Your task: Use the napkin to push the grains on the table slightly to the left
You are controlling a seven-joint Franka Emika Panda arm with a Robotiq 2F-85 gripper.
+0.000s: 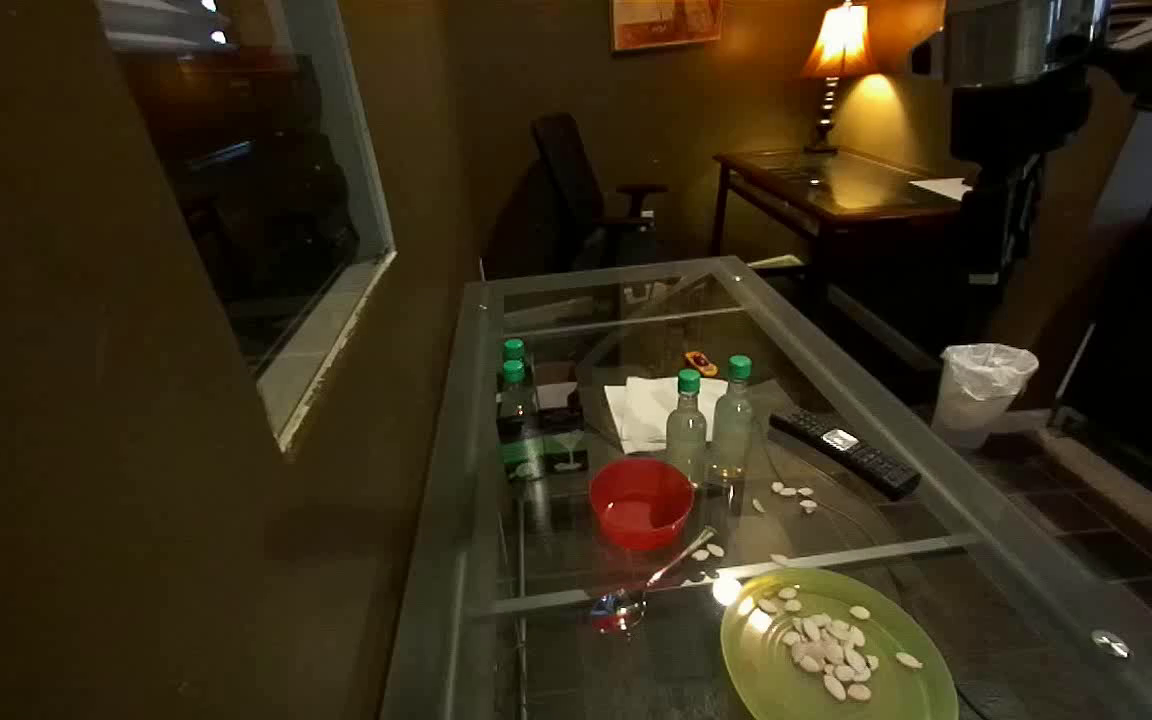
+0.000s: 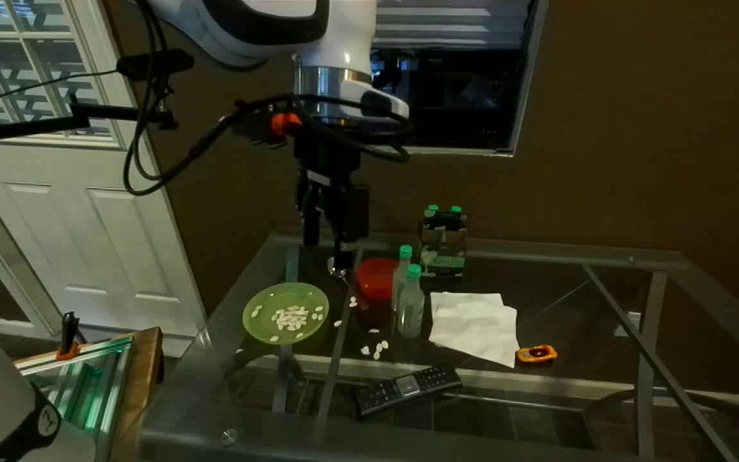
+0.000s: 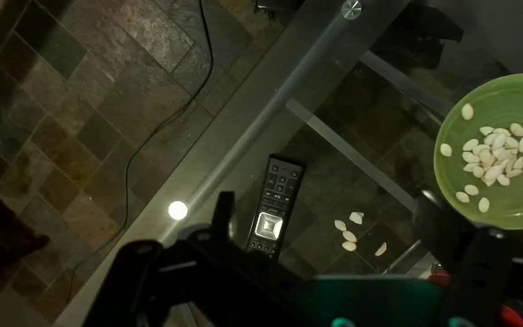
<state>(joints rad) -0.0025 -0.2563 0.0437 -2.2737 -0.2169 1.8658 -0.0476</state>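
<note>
Push reads as not started. Fingers (image 3: 222, 215) are apart with nothing between them, well above the worktop (image 2: 183, 410). The napkin (image 2: 475, 327) lies flat roughly midway between the long edges, just beside the two bottles (image 2: 410, 308) on the side away from the green plate (image 3: 506, 102). So: not picked up. Loose grains (image 3: 348, 236) sit scattered on the worktop, main bunch between bottles and remote (image 2: 408, 388), toward the long edge opposite the wall (image 2: 639, 141); a few strays lie nearer the plate and the red bowl (image 1: 636, 530). Can't tell from this which of them are meant to move, probably the bunch. Remaining, as I judge it: get down to the napkin, pinch it, carry it over to the grains, give a short shove left, let go. None of that shows as done. Sweep lane looks tight with bottles and remote that close, so keep the stroke small.
</note>
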